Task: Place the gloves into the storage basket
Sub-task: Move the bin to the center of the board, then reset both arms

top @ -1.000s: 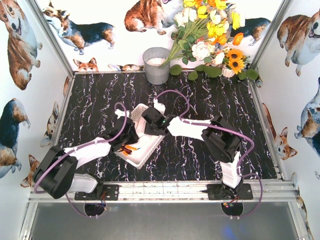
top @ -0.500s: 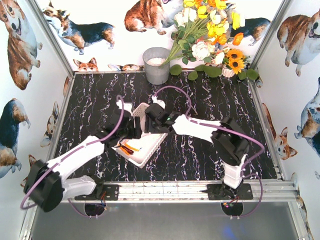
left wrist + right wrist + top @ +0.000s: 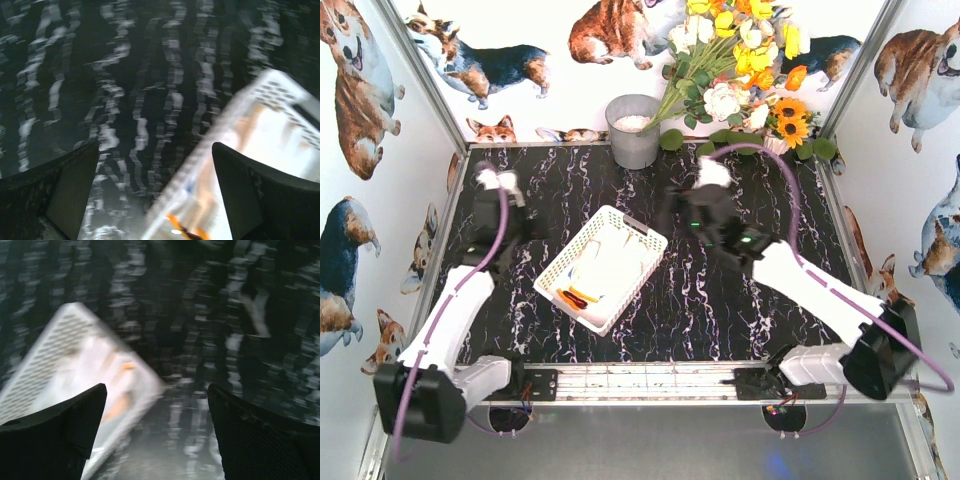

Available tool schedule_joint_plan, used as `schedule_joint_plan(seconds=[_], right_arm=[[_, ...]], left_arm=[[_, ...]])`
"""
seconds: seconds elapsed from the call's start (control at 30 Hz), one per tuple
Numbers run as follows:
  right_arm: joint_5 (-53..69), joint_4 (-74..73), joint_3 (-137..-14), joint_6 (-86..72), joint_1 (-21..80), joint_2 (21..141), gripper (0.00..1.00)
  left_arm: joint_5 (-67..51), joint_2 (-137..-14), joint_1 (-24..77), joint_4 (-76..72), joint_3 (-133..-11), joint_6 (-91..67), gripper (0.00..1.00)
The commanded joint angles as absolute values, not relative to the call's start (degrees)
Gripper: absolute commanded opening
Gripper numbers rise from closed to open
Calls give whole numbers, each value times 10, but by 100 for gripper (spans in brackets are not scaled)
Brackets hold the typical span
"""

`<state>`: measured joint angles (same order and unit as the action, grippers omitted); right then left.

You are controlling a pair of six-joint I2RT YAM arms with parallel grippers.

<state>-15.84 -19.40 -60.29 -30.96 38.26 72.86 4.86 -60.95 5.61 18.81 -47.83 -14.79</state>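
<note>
- The storage basket (image 3: 636,290) sits at an angle on the dark marbled table (image 3: 740,310), mid-width and a little toward the front.
- The gloves (image 3: 605,265) lie inside it in a pale heap, with orange and red trim at the near end. I can't count them.
- Further back, the left pincer (image 3: 155,150) hangs over bare table left of the basket, fingers apart and empty.
- The right pincer (image 3: 156,390), on the basket's right, is also spread and holds nothing.
- Both wrist views are smeared, so the lattice barely shows.

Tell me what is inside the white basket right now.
White gloves lie piled inside the basket, with orange and red cuff trim showing at its near-left end. How many gloves there are cannot be told, because the top ones hide whatever lies beneath.
</note>
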Motion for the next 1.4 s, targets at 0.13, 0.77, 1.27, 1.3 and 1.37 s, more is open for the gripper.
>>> schedule_joint_plan(seconds=[0.13,0.77,1.27,1.3,1.37], right_arm=[[-91,-138,-434,-198,130,608,90],[-241,269,-155,-33,52,603,95],[-104,407,-210,-7,40,808,100],[-102,450,-196,-2,40,820,100],[-101,525,-178,4,40,849,100]], left_arm=[[60,-545,-130,27,-333,-182,99],[128,-673,-6,-513,-93,-79,100],[72,-817,3,-425,-232,-36,100],[96,-816,8,-430,-231,-25,100],[131,-816,14,-510,-207,7,100]])
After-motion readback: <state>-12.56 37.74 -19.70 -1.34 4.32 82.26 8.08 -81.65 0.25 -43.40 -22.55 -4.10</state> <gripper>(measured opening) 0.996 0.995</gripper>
